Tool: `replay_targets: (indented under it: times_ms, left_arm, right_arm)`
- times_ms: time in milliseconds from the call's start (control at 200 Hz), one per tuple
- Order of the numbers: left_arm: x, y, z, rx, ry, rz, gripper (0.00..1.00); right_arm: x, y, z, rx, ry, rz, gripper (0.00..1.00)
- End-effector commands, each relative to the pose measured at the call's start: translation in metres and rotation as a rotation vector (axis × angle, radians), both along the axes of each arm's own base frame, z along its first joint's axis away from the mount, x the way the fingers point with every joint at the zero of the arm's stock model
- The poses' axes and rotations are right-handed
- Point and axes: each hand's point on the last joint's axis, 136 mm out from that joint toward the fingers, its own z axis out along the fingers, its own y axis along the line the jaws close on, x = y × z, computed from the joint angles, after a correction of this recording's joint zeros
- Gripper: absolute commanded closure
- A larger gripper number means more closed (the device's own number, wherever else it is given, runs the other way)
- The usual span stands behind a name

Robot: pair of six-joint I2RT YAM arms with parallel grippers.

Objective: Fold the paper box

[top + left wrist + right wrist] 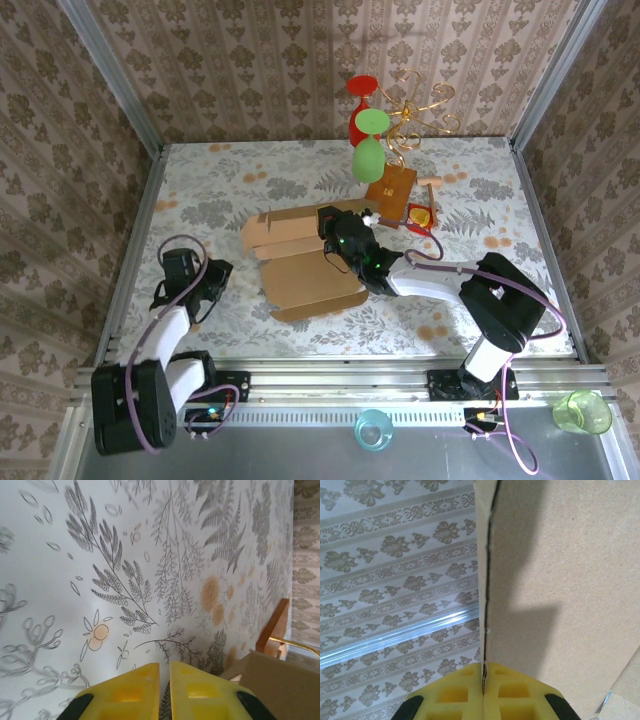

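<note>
Cardboard box (305,275) lies mostly flat, plenty left to fold; my right gripper (483,666) pinches one flap, my left gripper (164,669) idles nearly closed, empty.

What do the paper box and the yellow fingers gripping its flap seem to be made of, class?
Paper box: thin light-brown cardboard, matte and slightly fibrous; the right wrist view shows its thin cut edge. Right fingers: probably moulded plastic or rubber, bright yellow, smooth with square recesses; the look alone can't settle which.
</note>
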Motion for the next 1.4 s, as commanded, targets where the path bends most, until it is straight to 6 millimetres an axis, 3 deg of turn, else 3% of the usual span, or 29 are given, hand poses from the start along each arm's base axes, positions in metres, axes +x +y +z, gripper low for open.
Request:
replay_targets:
  times_ms: [0, 380, 535, 880, 1025, 1280, 1395]
  left_arm:
    - [0.03, -0.018, 0.036, -0.094, -0.237, -0.068, 0.89]
    - [0.053, -0.06, 0.017, -0.219, -0.308, -0.152, 0.85]
    - [0.053, -0.079, 0.006, -0.264, -0.315, -0.173, 0.85]
    - [0.057, -0.088, 0.042, -0.223, -0.442, -0.162, 0.72]
    - [0.054, -0.101, 0.027, -0.202, -0.404, -0.188, 0.69]
    - [0.045, -0.095, 0.006, -0.087, -0.376, -0.148, 0.61]
    - [0.046, -0.102, -0.004, -0.011, -0.35, -0.184, 0.59]
  right_arm:
    - [0.009, -0.014, 0.02, 0.039, -0.008, -0.077, 1.0]
    - [0.016, -0.019, 0.016, 0.075, 0.013, -0.104, 1.0]
    - [0.02, -0.021, 0.011, 0.09, 0.024, -0.112, 1.0]
    - [0.025, -0.026, 0.004, 0.118, 0.033, -0.123, 1.0]
    - [0.026, -0.025, 0.004, 0.12, 0.037, -0.123, 1.0]
    - [0.025, -0.026, 0.001, 0.097, 0.037, -0.126, 1.0]
    - [0.026, -0.021, -0.006, 0.089, 0.028, -0.123, 1.0]
